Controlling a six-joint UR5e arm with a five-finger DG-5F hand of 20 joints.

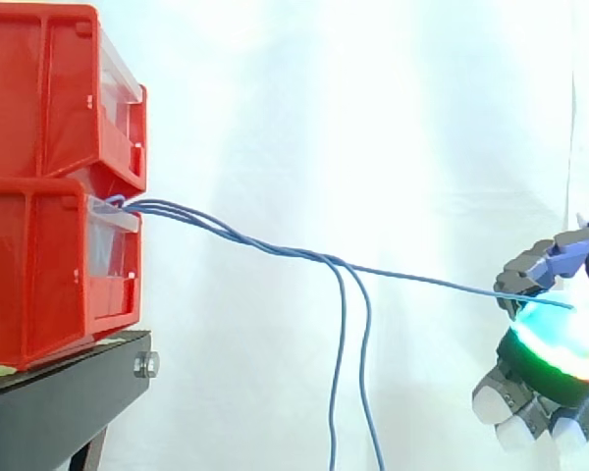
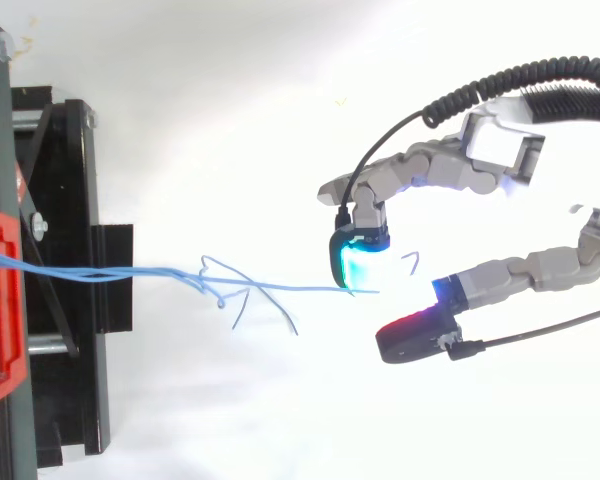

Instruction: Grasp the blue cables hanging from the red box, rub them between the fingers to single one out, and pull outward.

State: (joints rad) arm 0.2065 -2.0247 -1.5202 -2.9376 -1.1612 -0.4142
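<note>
1. Locate the two stacked red plastic bins (image 1: 39, 177) on the black metal stand (image 1: 59, 402) at the left. The thin blue cables (image 1: 206, 224) leave the front of the lower bin as a bundle and run rightward through the air, clear of the stand.

2. Note the split near mid-span. Two loose strands (image 1: 342, 373) drop away and hang almost straight down. The third, the held cable (image 1: 442, 283), runs on in a nearly straight, gently falling line to the robot hand (image 1: 555, 353) at the right.

3. Check the grasp. In the side view, the fingers (image 1: 530, 277) pinch the end of the held cable against a cyan-green glowing pad. In the top view, the cable tip meets that pad (image 2: 358, 262), while a red-glowing pad (image 2: 415, 335) stands apart from it.

4. Judge the step. One strand appears singled out, so the outward pull is the step in hand. For the next move, draw the hand rightward, away from the bins, and keep the pinch firm. Only a short end seems to lie in the grasp, and it could slip free.
</note>
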